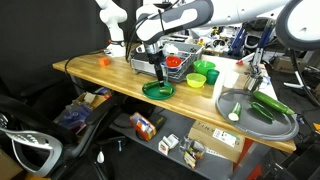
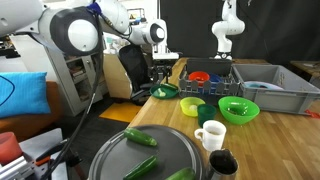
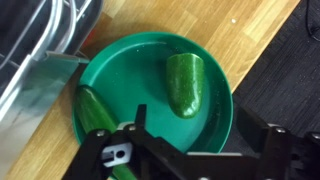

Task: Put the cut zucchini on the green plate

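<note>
The gripper point(image 3: 205, 128) hangs above the plate point(image 3: 130, 60) with its jaws spread apart and nothing between them. The stub point(image 3: 185, 85) lies on the plate near its middle. 1 other green piece point(image 3: 92, 108) lies at the rim.

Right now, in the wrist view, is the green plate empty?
No, the cut zucchini lies on the green plate, right of the plate's middle.

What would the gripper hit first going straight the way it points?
Probably bare plate: the gripper points down at it, jaws open, the zucchini stub just ahead of them. Depth is unclear.
</note>
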You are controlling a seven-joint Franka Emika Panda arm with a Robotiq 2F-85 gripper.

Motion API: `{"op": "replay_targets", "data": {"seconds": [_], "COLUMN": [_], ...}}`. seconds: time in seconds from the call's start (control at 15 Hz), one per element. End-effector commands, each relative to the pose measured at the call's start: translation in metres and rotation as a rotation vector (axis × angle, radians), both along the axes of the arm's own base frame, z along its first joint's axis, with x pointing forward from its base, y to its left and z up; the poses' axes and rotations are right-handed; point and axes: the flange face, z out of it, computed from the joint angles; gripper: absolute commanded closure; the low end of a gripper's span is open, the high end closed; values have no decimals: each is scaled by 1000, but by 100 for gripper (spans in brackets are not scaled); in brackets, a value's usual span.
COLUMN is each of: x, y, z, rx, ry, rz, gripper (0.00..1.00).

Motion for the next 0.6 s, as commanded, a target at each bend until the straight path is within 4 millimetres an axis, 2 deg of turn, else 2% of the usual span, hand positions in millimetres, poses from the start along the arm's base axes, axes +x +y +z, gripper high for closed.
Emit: {"op": "replay_targets", "data": {"seconds": [0.0, 0.27, 0.33, 0.4, 0.53], "x": [4, 3, 6, 4, 3], "y": [-3, -6, -4, -5, -6], "z": [26, 69, 57, 69, 74], "rx": [7, 12, 5, 10, 12], "ry": [-10, -1, -29, -19, -9], "rz": [-39, -151, -107, -124, -136], "gripper": [0, 0, 0, 0, 0]}}
